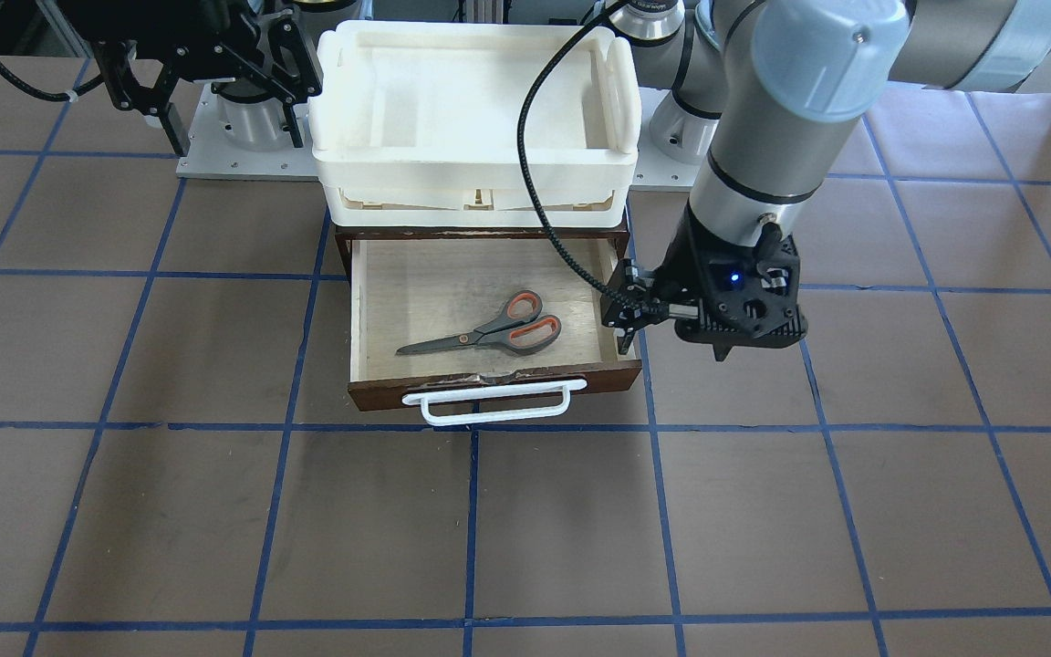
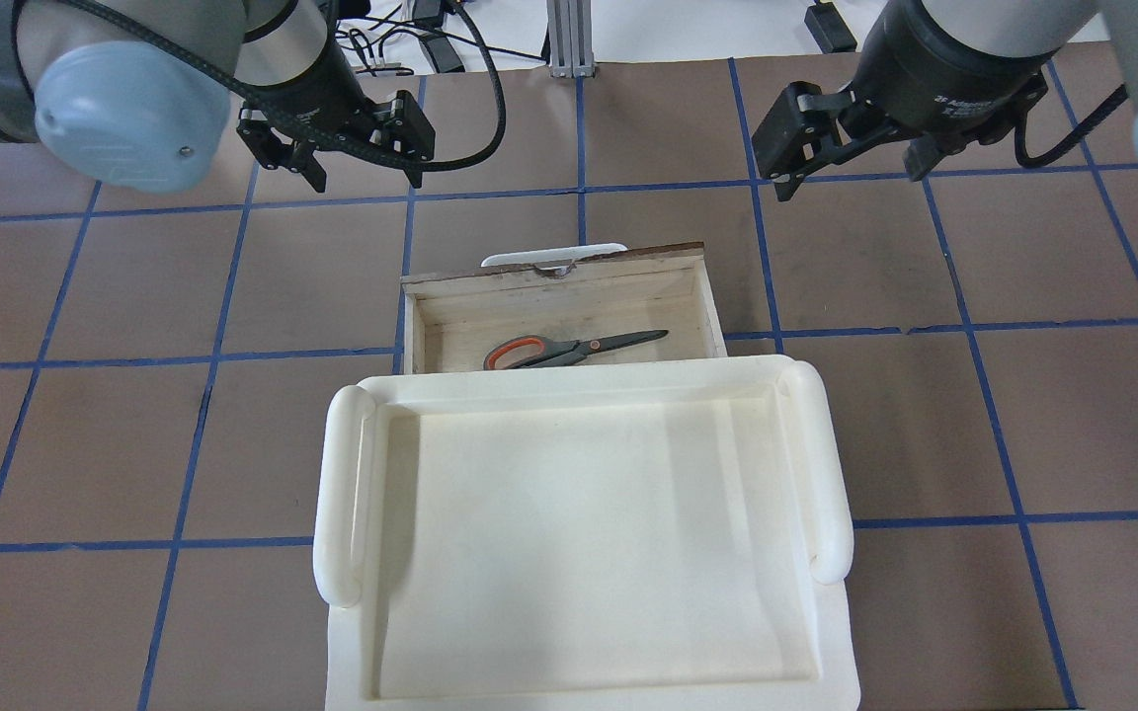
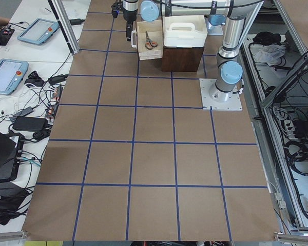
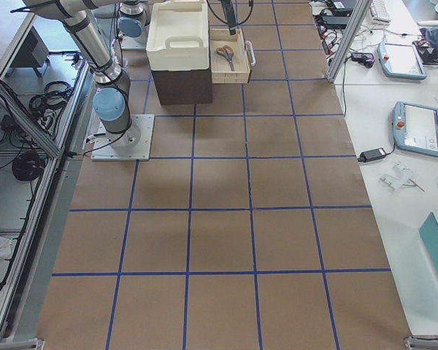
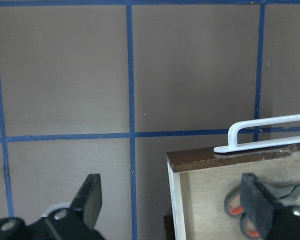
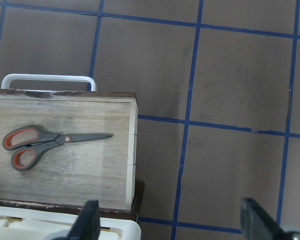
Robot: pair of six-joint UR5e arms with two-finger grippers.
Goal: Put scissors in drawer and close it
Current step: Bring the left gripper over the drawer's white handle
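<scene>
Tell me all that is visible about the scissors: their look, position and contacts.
The scissors lie flat on the plywood floor of the open drawer, blades closed. The blades look like grey metal; the handles are dark grey with orange-red inner loops. The handles point to the robot's left, the tips to its right, slightly slanted. Only the drawer floor touches them.

one pair of scissors (image 1: 487, 335), one drawer (image 1: 379, 395), one tray (image 1: 471, 178)

I see the scissors (image 1: 489, 335) lying in the pulled-out drawer (image 1: 416, 283), handles toward the robot's left (blades toward its right). The tray (image 1: 475, 173) sits above, behind the drawer's open part.
</scene>
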